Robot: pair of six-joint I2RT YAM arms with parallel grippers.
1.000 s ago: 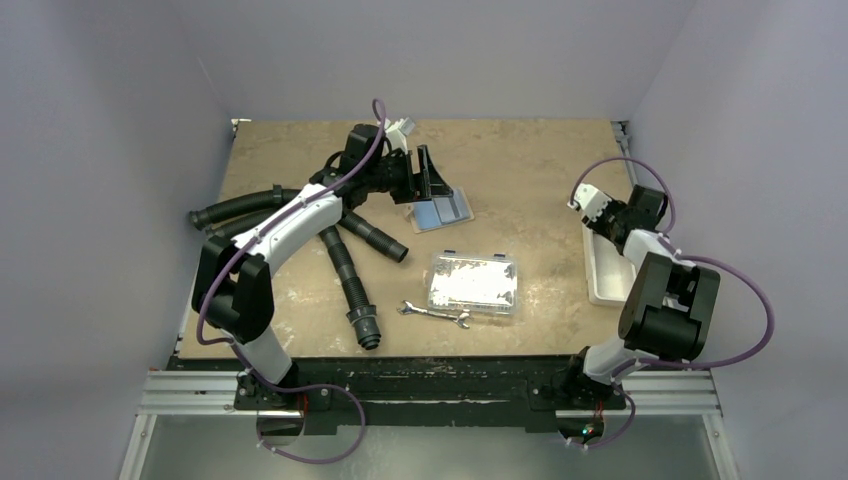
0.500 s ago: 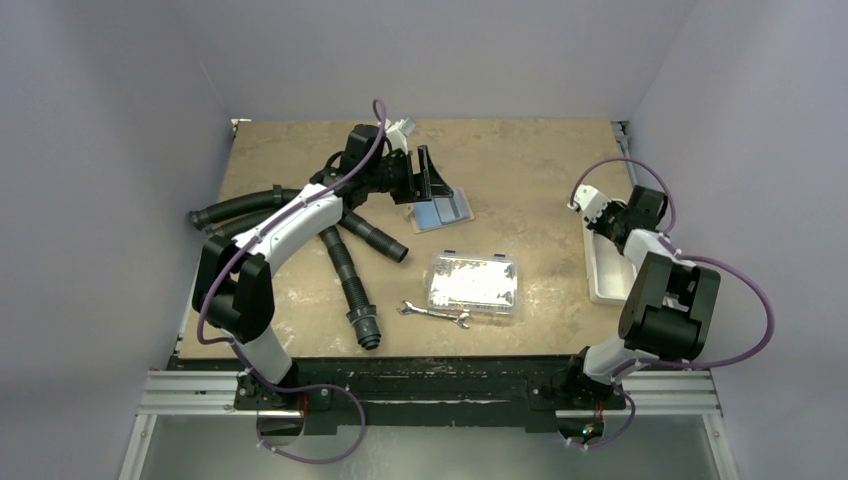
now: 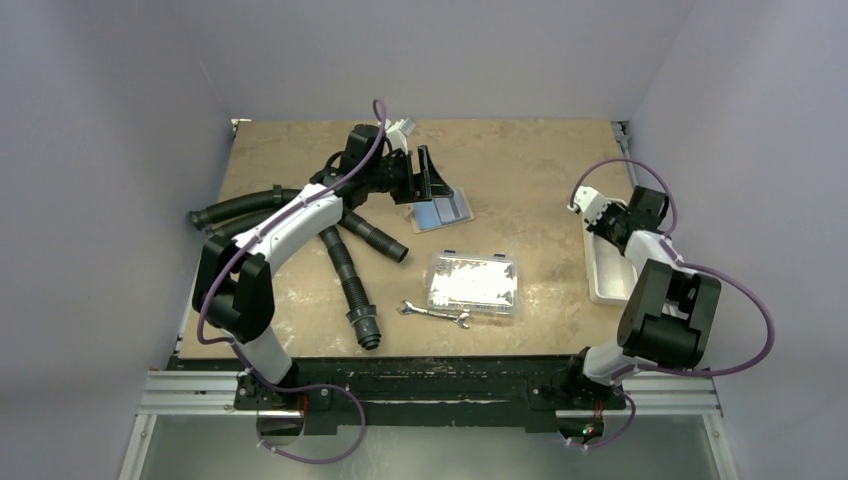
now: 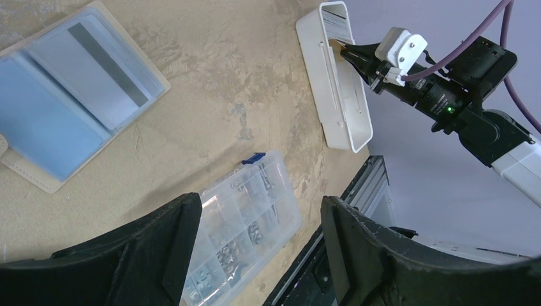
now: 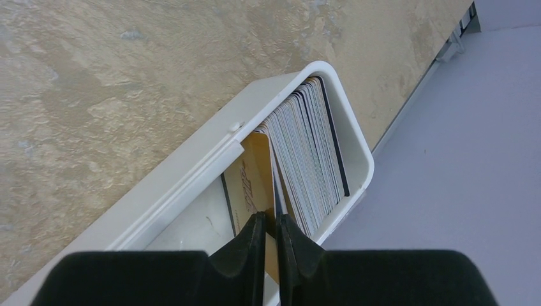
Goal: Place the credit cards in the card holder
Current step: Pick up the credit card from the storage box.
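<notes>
The card holder (image 3: 443, 210) lies open at the back middle of the table. In the left wrist view, light-blue credit cards (image 4: 102, 70) sit in the card holder's (image 4: 32, 175) pockets, one with a grey stripe. My left gripper (image 3: 432, 180) hovers just left of it, open, with nothing between its fingers (image 4: 258, 217). More credit cards (image 5: 312, 146) stand on edge in a stack at the far end of the white tray (image 5: 191, 172). My right gripper (image 5: 271, 220) is down in that tray (image 3: 605, 285), shut on one thin card beside a gold one (image 5: 249, 178).
A clear plastic compartment box (image 3: 472, 283) with small parts lies at the middle front, with a metal wrench (image 3: 435, 314) at its left corner. Black ribbed hoses (image 3: 345, 265) sprawl under the left arm. The tray runs along the table's right edge.
The right gripper's jaws have closed in on a card in the tray, and the right arm has shifted slightly. The left arm has not moved.
</notes>
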